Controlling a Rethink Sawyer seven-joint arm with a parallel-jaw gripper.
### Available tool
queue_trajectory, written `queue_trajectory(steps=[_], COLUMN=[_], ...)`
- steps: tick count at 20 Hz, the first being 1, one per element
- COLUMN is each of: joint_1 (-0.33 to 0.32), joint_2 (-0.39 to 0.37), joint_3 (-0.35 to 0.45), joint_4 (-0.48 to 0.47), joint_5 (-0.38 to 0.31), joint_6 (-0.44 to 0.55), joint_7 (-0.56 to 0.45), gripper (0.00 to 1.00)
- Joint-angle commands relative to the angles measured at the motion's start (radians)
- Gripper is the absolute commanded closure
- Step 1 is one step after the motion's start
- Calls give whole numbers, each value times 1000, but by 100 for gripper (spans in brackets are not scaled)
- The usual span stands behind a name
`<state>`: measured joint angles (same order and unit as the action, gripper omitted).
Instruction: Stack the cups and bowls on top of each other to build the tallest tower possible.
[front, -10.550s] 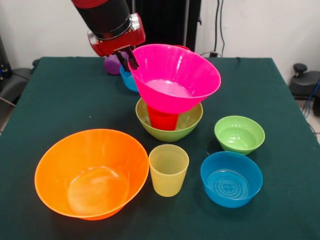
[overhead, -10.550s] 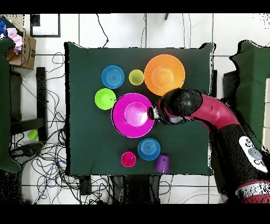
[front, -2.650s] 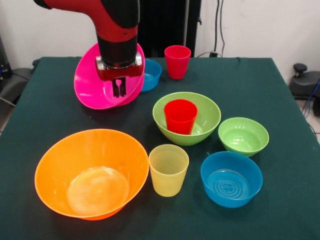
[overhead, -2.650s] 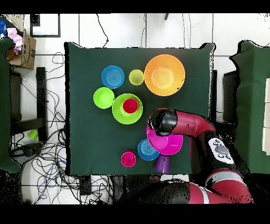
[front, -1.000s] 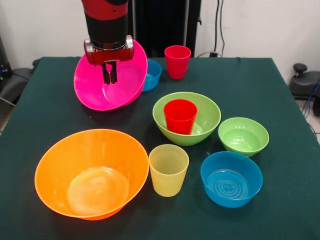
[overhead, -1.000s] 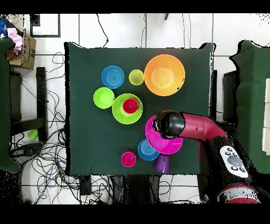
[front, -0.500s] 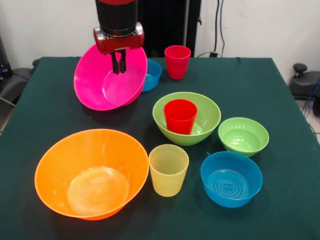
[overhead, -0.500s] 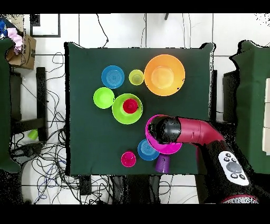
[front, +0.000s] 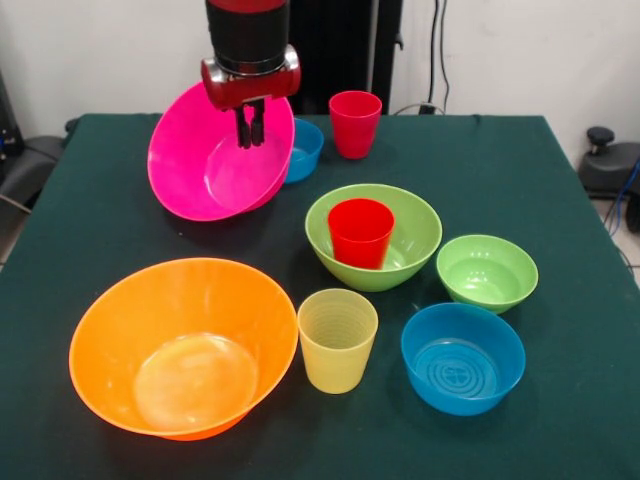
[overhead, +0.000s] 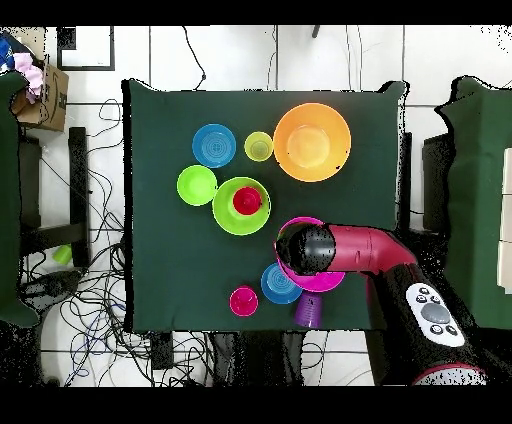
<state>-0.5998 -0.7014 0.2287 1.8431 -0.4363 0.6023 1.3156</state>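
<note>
Front view, gripper (front: 250, 130): hangs over the upper inside of the pink bowl (front: 200, 170); fingers pressed together, nothing between them, tips apart from the bowl wall.
Pink bowl: tilted on its side, mouth facing the camera, far rim leaning on a blue bowl (front: 303, 148); it lies just below and behind the gripper.
Overhead: arm (overhead: 345, 248) covers most of the pink bowl (overhead: 322, 282); only rim arcs show.
Medium green bowl (front: 372, 237): upright at table centre, well apart from the gripper.
Red cup (front: 361, 232): upright inside the medium green bowl.
Count, bowls: six. One orange (front: 180, 345), one pink, two green (medium, and small (front: 486, 271)), two blue (far one, and near one (front: 462, 357)).
Count, cups: four. Red in the green bowl; pinkish-red (front: 355, 123) at the far side beside the far blue bowl; yellow (front: 337, 339) between the orange and near blue bowls; purple (overhead: 308, 311) seen only overhead, at the table (front: 560, 200) edge, beside the pink bowl.
Stacked pieces: only red cup in green bowl.
</note>
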Motion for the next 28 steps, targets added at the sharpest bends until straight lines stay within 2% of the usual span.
queue_trajectory(steps=[1, 4, 6, 8, 9, 11, 14, 18, 19, 28], joint_1=[-53, -84, -88, -95, -94, -117, -115, -129, -129, -103], joint_2=[93, 124, 112, 136, 154, 192, 214, 227, 229, 220], joint_3=[126, 148, 148, 143, 126, 135, 115, 140, 140, 117], joint_4=[-11, -27, -32, -47, -62, -82, -100, -98, -104, -131], joint_5=[-113, -142, -152, -162, -160, -130, -117, -116, -115, -124], joint_6=[-70, -80, -60, -81, -91, -42, -36, -29, -17, -5], joint_7=[-131, -148, -137, -104, -65, -64, -19, -47, -45, -22], gripper=[100, 100, 100, 100, 100, 100, 100, 100, 0, 0])
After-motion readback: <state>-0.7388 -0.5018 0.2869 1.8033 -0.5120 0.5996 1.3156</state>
